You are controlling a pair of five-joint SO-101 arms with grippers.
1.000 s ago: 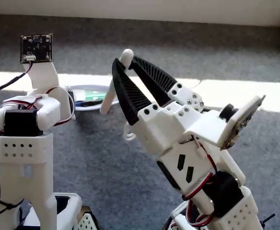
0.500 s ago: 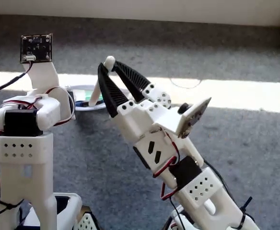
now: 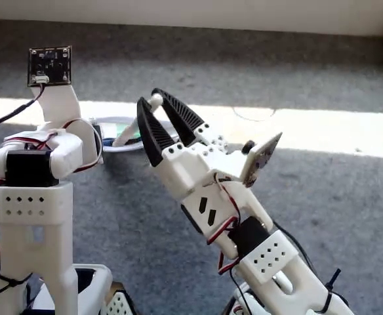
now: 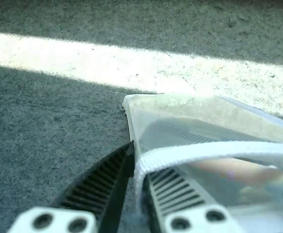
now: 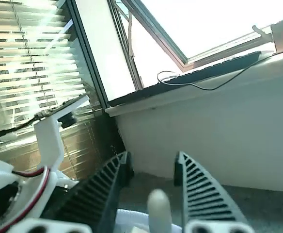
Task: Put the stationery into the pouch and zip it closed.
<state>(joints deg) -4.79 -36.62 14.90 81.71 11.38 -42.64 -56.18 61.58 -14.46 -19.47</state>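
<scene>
The see-through mesh pouch (image 4: 199,126) is held up over the grey carpet. My left gripper (image 4: 139,162) is shut on its white zipper band (image 4: 190,151), holding the mouth up. In the high view the pouch (image 3: 116,125) lies past the left arm (image 3: 47,164), with green and blue items inside. My right gripper (image 3: 149,97) is letting go of a white pen (image 3: 127,131) slanted down, its lower end at the pouch's rim. The pen's rounded top (image 5: 157,206) stands between the black fingers (image 5: 102,194) of the right gripper (image 5: 152,158).
A sunlit strip (image 3: 322,131) runs across the carpet behind the arms. A pale wall (image 3: 244,13) borders the far side. In the right wrist view, a window sill (image 5: 204,77) with a cable on it sits above that wall.
The right arm has swung left and lowered, bringing the pen's lower end down to the pouch. The left arm has kept still.
</scene>
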